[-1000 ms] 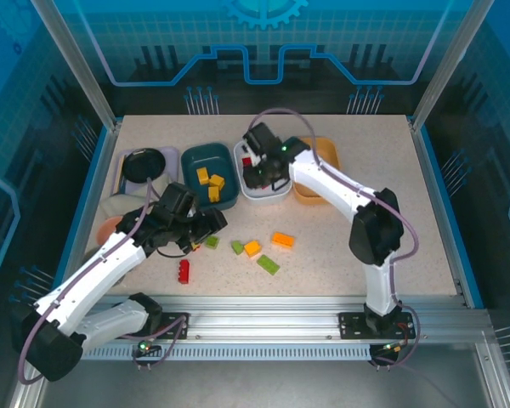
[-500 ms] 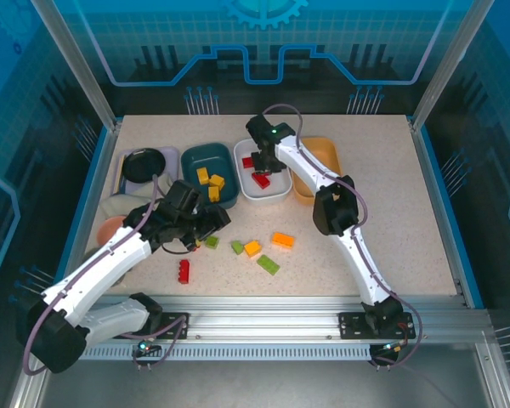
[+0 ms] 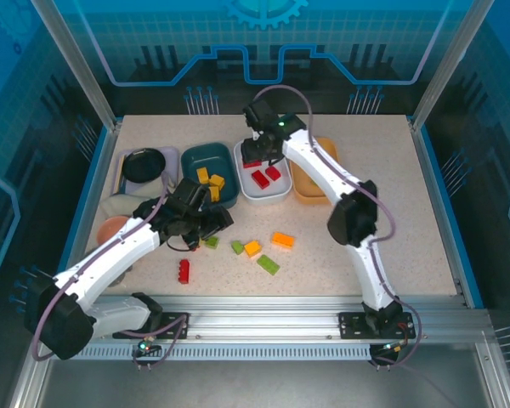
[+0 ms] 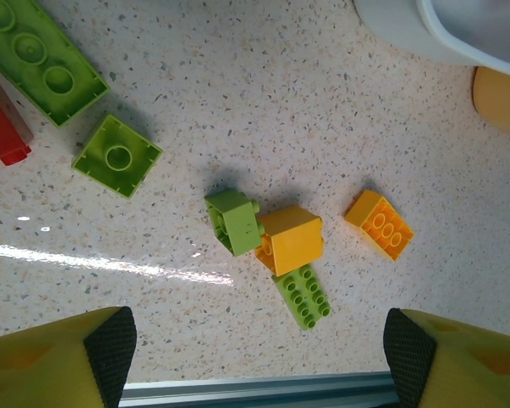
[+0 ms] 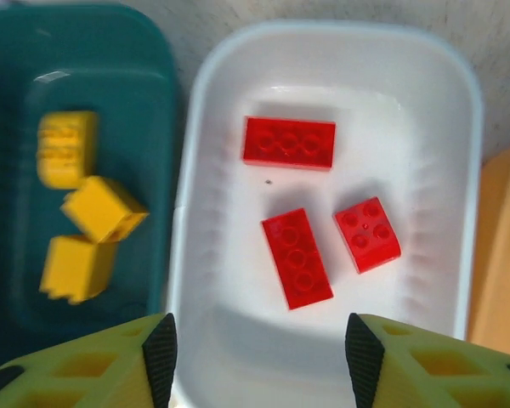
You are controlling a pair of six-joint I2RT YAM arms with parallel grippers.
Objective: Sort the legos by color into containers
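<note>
My right gripper (image 3: pixel 261 155) (image 5: pixel 262 361) hangs open over the white container (image 3: pixel 240 180) (image 5: pixel 195 170), nothing between its fingers. Three red legos (image 5: pixel 297 257) lie in that tray. The dark teal container (image 3: pixel 189 161) (image 5: pixel 17 85) to its left holds three yellow legos (image 5: pixel 104 208). The orange container (image 3: pixel 327 153) sits right of the white one, partly hidden by the right arm. My left gripper (image 3: pixel 214 225) (image 4: pixel 259 357) is open above the loose legos: green bricks (image 4: pixel 117 155) (image 4: pixel 234 221) (image 4: pixel 303 296), orange bricks (image 4: pixel 291 240) (image 4: pixel 379 223) and a red one (image 3: pixel 184 270).
A black round dish (image 3: pixel 144 163) stands at the back left, with a pale cloth (image 3: pixel 119 206) and a small orange dish (image 3: pixel 110 228) in front of it. An aluminium rail (image 4: pixel 255 391) runs along the table's near edge.
My right gripper has opened and moved toward the back over the white tray, where a third red brick now lies. The left gripper has shifted slightly right, still open.
</note>
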